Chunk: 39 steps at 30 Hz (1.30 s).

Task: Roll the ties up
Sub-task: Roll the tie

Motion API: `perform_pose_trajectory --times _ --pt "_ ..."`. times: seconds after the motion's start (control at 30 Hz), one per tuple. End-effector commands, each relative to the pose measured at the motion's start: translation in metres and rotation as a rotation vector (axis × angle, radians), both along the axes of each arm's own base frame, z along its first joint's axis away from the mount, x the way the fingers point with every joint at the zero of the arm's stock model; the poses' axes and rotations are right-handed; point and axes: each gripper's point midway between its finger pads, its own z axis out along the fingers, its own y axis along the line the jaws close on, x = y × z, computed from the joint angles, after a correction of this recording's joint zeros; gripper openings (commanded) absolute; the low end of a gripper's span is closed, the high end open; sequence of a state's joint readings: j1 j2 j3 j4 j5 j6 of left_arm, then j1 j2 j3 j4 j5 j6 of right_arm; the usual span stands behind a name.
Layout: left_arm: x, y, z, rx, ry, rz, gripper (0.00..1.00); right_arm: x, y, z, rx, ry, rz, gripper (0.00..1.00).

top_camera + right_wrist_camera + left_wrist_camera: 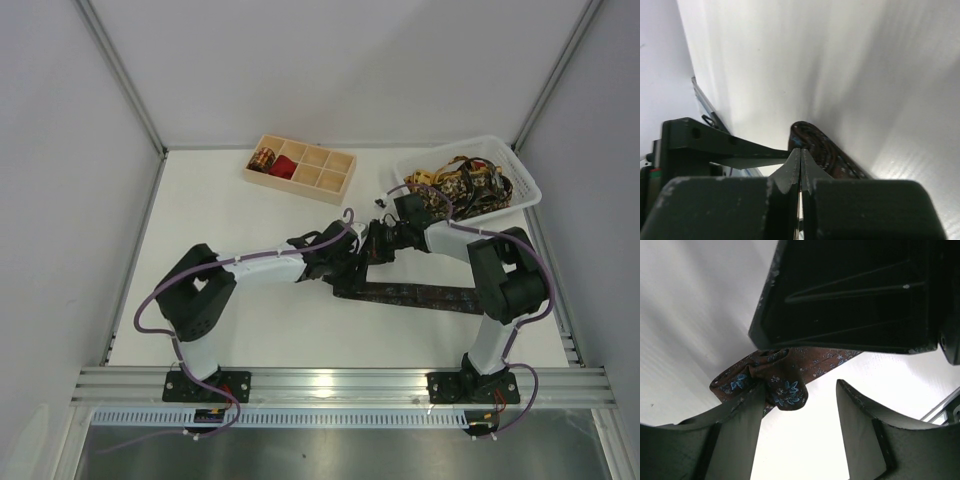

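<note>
brown tie looks soft and limp; best gripped at its folded end. left gripper gapes wide, right gripper closed tight.

Blocked mid-counter: left gripper and right gripper nose to nose over the dark tie, the right one's black body just above the left's parted jaws. Hemmed at the far edge by wooden tray and white basket, narrow gap between. Open across the left half and along the near edge.
</note>
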State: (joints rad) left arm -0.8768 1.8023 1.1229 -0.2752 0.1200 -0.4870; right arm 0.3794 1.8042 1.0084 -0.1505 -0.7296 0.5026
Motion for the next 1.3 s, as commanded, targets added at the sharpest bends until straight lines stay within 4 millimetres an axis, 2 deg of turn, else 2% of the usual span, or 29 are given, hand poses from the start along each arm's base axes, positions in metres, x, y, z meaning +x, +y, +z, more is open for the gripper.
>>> perform_pose_trajectory --times 0.0,0.13,0.33,0.57,0.73,0.93,1.07,1.27 --pt "-0.041 0.037 -0.06 0.172 0.143 -0.043 0.65 0.005 0.012 0.026 0.077 -0.024 0.033 0.0" --pt "-0.041 0.039 -0.062 0.175 0.141 -0.045 0.66 -0.005 0.017 0.029 0.135 0.003 0.072 0.0" --pt "-0.042 0.041 -0.066 0.184 0.142 -0.043 0.66 -0.033 0.017 0.005 0.141 0.092 0.105 0.0" --pt "-0.043 0.042 -0.065 0.181 0.148 -0.045 0.66 -0.038 0.01 -0.02 0.077 0.097 0.083 0.0" --pt "-0.042 0.043 -0.063 0.176 0.151 -0.046 0.67 -0.029 -0.001 -0.036 -0.019 0.061 0.046 0.0" --pt "-0.037 0.044 -0.048 0.143 0.121 -0.043 0.67 -0.037 -0.009 -0.061 -0.067 0.094 0.03 0.0" --pt "-0.03 0.044 -0.033 0.113 0.106 -0.04 0.67 -0.043 -0.01 -0.066 -0.06 0.103 0.028 0.0" --pt "-0.013 0.052 0.003 0.013 0.073 0.0 0.68 -0.049 -0.01 -0.066 -0.044 0.112 0.035 0.0"
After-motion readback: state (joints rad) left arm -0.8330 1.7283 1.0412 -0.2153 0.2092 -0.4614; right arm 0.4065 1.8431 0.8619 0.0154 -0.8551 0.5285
